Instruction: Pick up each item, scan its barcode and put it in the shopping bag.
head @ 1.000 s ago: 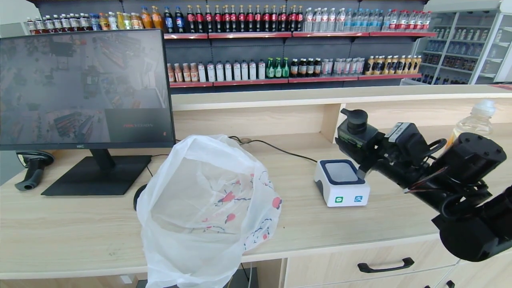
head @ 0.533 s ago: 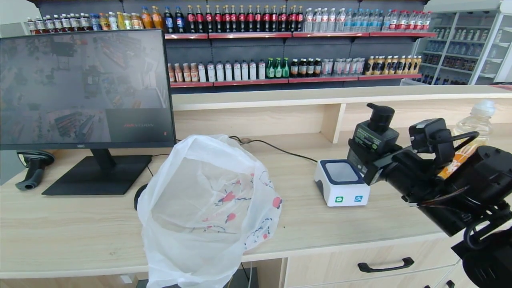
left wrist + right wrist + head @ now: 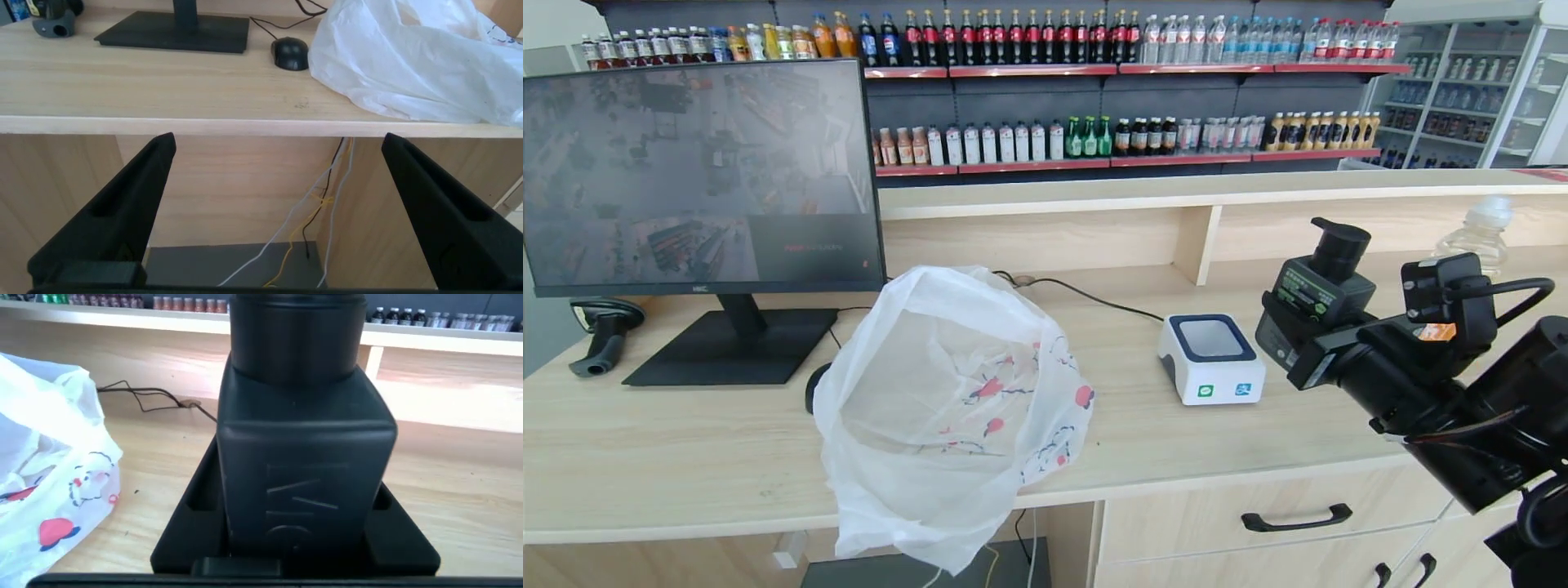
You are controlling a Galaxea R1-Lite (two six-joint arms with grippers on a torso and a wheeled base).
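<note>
Your right tool (image 3: 1311, 347) clamped on black bottle (image 3: 1316, 286), cap up, slightly tilted, above the table (image 3: 686, 457) | scanner (image 3: 1210, 370) lies just left of it and lower; shopping bag (image 3: 947, 408) farther left | your left tool (image 3: 275, 155) spread apart in front of table edge.

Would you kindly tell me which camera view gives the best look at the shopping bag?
The head view: the whole shopping bag sits on the counter, mouth open, its bottom hanging over the front edge. The left wrist view catches one crumpled side from low down; the right wrist view, a corner with red print.
</note>
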